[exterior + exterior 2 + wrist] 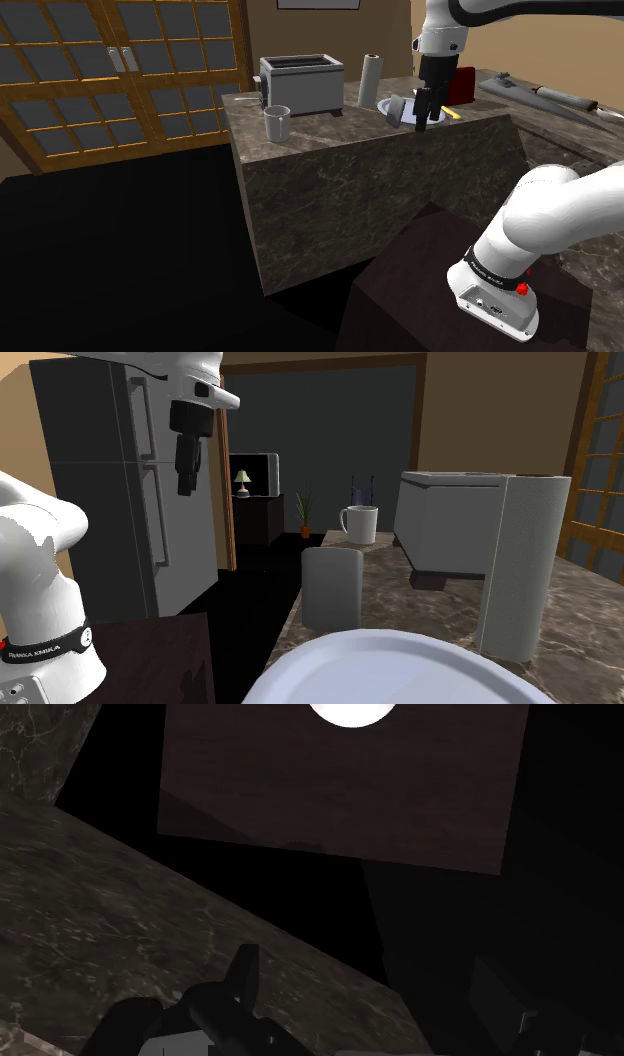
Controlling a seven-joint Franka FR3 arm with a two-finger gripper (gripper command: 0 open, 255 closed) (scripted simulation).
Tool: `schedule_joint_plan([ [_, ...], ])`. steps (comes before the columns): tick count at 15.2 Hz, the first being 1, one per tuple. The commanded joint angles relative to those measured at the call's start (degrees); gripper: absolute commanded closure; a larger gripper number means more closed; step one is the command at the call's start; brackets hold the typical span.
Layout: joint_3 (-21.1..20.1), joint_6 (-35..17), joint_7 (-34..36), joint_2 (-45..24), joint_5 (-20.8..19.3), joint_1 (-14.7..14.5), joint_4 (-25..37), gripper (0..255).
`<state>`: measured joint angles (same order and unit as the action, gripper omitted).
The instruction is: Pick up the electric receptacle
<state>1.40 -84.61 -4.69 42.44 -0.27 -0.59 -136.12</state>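
Shoulder view: the gripper (428, 110) hangs nose-down over the near edge of the dark marbled counter (380, 190), at the right rim of a white plate (441, 120). The electric receptacle (398, 108), a small grey plate-like piece, sits at the plate's left rim, just beside the gripper on this view's left and level with its fingers. Its tilt is hard to read here. Toaster (300, 85), mug (277, 123) and paper roll (370, 78) stand farther left, well apart from the gripper.

Second exterior view: the receptacle (332, 588) stands upright on the counter, long axis vertical, with its broad face to this camera, right behind the plate (400, 667). The gripper (186, 472) hangs high at this view's left, in front of the grey fridge (120, 502). It looks to be out past the counter's edge. So the receptacle lies down and to the right of it. Judgement: the coming move is sideways over the counter, then down. The plate's rim runs just below the receptacle's foot.

Wrist view: the counter's edge (150, 924) runs on a slant, and beyond it sits the dark brown stand (340, 794). A pale patch shows at the lower edge, and I can't say what it is. Dark shapes merge with the black area there, so I cannot tell whether the gripper is open or closed.
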Motion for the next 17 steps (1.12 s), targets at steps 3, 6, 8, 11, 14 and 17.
schedule_joint_plan([
  [3,1.2,-2.6,0.0,-2.9,-0.9,1.2,1.3,0],
  [6,3.0,-6.2,0.2,-7.4,-2.1,2.8,3.6,0],
  [8,4.2,-8.4,0.2,-10.4,-2.7,3.8,5.4,0],
  [11,6.0,-11.4,0.3,-14.9,-3.3,5.1,8.4,0],
  [14,7.9,-14.1,0.3,-19.5,-3.6,6.4,11.8,0],
  [17,9.8,-16.3,0.3,-24.0,-3.5,7.6,15.6,0],
])
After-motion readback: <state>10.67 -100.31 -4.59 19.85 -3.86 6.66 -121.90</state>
